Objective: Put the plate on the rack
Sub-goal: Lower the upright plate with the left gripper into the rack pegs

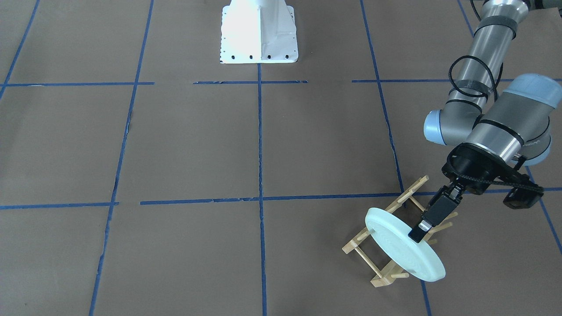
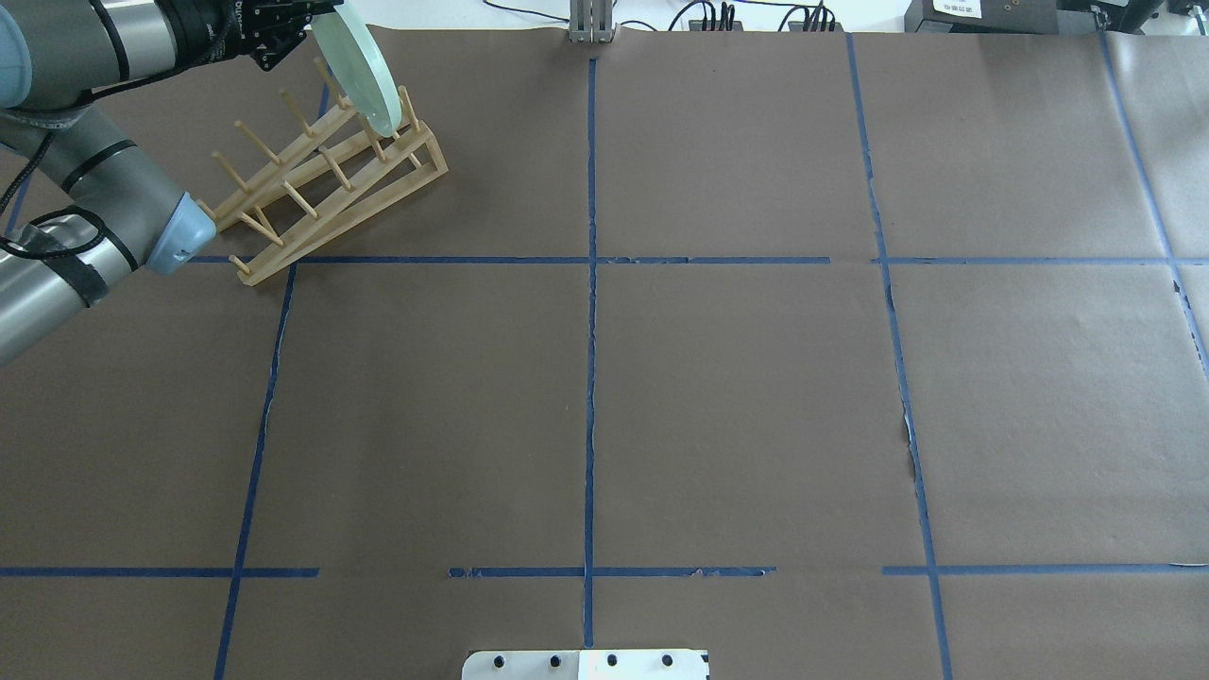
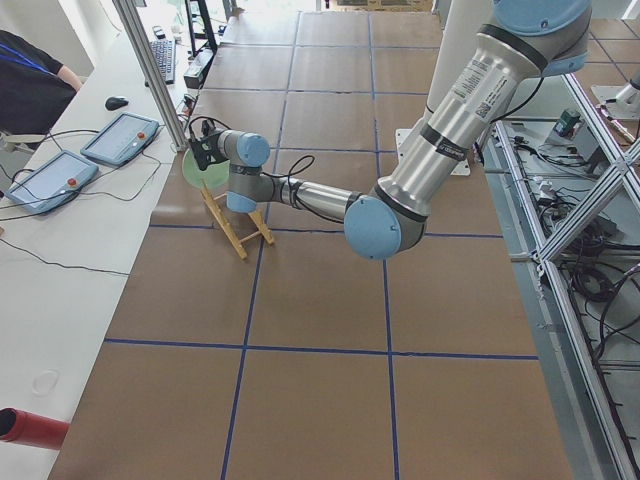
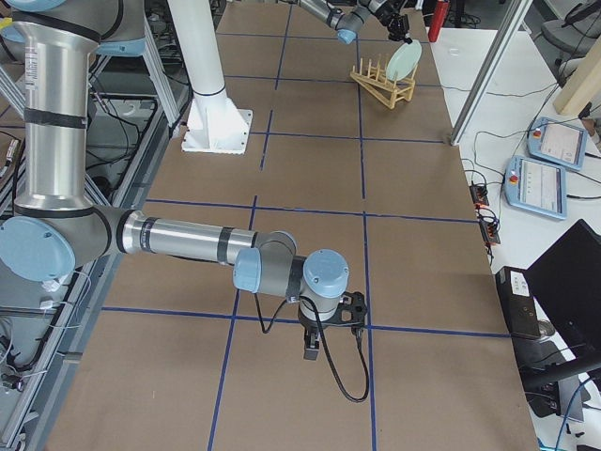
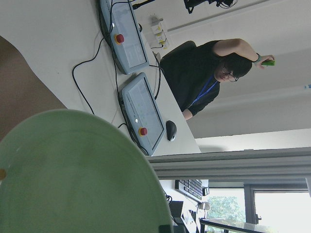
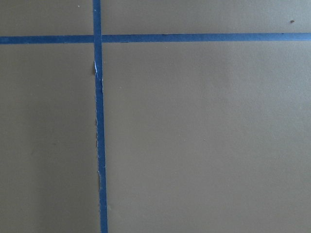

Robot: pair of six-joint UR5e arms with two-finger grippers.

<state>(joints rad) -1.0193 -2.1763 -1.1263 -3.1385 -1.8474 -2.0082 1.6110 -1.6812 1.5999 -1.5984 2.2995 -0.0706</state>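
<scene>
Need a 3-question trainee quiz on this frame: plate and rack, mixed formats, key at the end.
1. True or false: the round pale mint-green plate lies flat on the table.
2. Which gripper pinches the plate's rim? A) left gripper B) right gripper
3. Fill in: the plate stands tilted among the pegs at the end of the small light wooden rack that is ____ from the robot's white base.
Key: 1 false; 2 A; 3 farthest.

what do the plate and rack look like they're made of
Plate: probably glazed ceramic. It is pale mint green and smooth, with a soft sheen and faint concentric rings, though it could be a hard plastic.
Rack: light wood with a matte, apparently unvarnished finish. It has pale tan rails, thin round dowels and pegs.
</scene>
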